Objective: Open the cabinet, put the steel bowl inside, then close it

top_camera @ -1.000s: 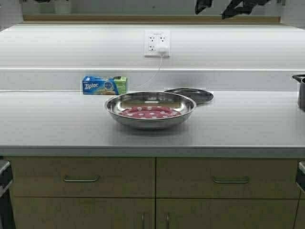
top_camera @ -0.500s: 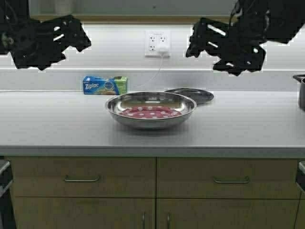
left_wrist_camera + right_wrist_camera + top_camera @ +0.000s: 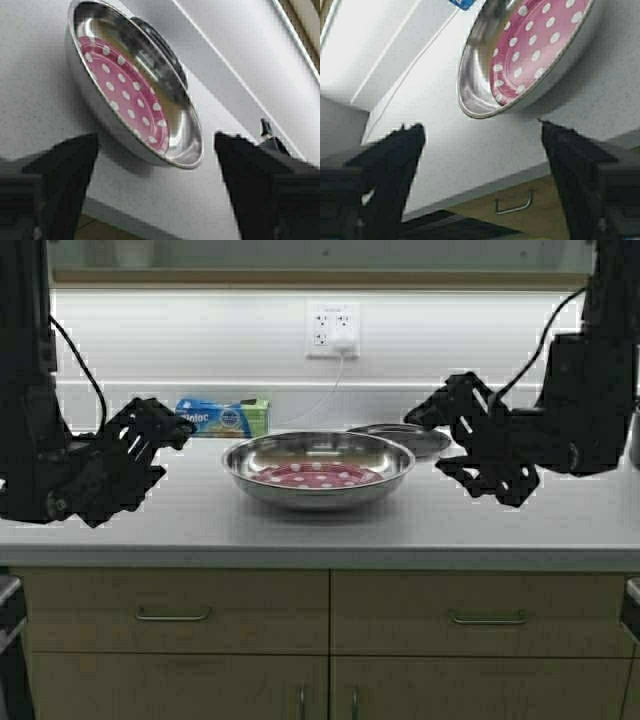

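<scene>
Steel bowl (image 3: 317, 469) sits mid-tabletop (image 3: 300, 525) between my left end effector (image 3: 150, 440) and right end effector (image 3: 470, 445), both wide open, empty. I judge it rigid, light, slippery; grip opposite rolled rims.

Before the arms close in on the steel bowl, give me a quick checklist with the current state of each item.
1. Steel bowl upright on the counter, nothing gripping it: ok.
2. Left gripper open, on the bowl's left side, apart from it: ok.
3. Right gripper open, on the bowl's right side, apart from it: ok.
4. Dark plate close behind the bowl's right rim, near the right gripper's path: not ok, watch it.
5. Ziploc box behind the bowl, apart from it: ok.
6. Cabinet doors open: cannot tell, only its lower edge shows.
</scene>
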`<state>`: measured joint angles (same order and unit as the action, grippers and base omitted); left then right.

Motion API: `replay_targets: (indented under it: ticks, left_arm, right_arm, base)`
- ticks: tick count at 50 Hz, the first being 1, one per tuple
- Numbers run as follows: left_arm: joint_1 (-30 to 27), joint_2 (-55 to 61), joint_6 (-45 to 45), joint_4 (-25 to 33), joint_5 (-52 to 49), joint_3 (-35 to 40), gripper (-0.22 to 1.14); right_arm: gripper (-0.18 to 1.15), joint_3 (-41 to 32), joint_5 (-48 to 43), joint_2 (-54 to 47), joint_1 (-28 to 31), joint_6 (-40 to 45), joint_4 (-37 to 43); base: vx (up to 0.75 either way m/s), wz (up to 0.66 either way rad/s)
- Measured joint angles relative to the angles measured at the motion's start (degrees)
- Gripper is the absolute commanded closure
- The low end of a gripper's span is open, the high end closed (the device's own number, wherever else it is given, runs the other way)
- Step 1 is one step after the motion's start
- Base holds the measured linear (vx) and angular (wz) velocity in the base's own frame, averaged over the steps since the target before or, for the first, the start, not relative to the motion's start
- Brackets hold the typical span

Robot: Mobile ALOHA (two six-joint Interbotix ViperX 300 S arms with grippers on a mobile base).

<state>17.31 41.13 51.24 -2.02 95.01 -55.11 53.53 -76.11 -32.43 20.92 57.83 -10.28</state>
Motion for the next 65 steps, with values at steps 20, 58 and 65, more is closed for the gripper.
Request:
replay_targets:
  ticks: [20,58,65]
  left_arm:
    - [-0.53,2.99,3.08,-0.53,0.53,7.21,-0.08]
    - [-0.62,5.27,3.08,0.53,0.53,5.71,-0.08]
    - [-0.79,8.09,4.13,0.79,0.44,9.58,-0.08]
  right_arm:
    - [-0.04,-3.96,-9.40,-9.40,-2.20,3.78,-2.55]
    - [-0.04,-9.93,-9.49,-16.00,-3.08,4.57,-2.64]
    - [-0.04,-14.15,-9.40,-19.16,-3.25,6.59,-3.16]
  base:
    - [0.02,0.04]
    - [0.16,-0.04]
    - [0.11,0.03]
